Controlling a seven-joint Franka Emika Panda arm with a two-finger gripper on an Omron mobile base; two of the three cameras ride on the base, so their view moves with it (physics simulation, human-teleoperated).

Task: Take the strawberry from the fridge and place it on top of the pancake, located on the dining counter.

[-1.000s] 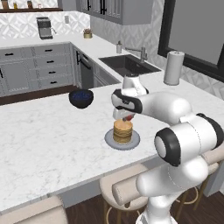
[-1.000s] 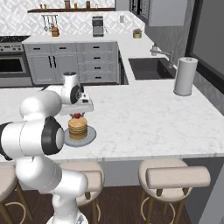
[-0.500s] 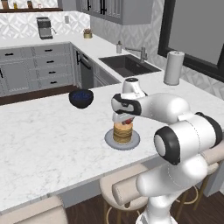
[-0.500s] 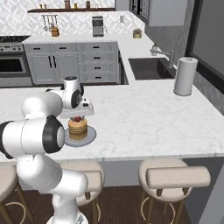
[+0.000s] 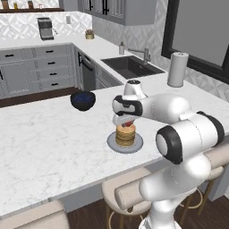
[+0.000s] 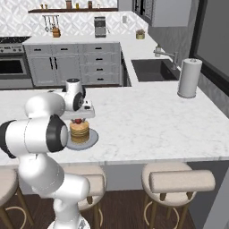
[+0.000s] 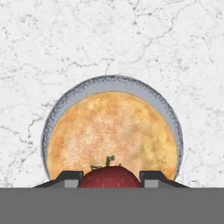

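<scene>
Left base view. You have the gripper (image 5: 127,121) poised directly over the pancake (image 5: 125,135), a golden stack on a round grey plate (image 5: 112,142) at the middle of the dining counter (image 5: 49,138). The strawberry (image 5: 129,124) shows red between the fingers, just above the stack. A dark blue bowl (image 5: 82,100) sits at 10 o'clock from the plate, well apart; a paper towel roll (image 5: 177,69) stands at 2 o'clock by the sink (image 5: 129,66).

Right base view. Your strawberry (image 6: 78,120) sits at the top of the pancake (image 6: 79,131), under the gripper (image 6: 78,117).

Hand view. Your fingers (image 7: 70,178) are clamped on the strawberry (image 7: 110,176) at 6 o'clock, over the pancake (image 7: 112,133) and its plate (image 7: 114,82); whether fruit touches stack, you cannot tell.
</scene>
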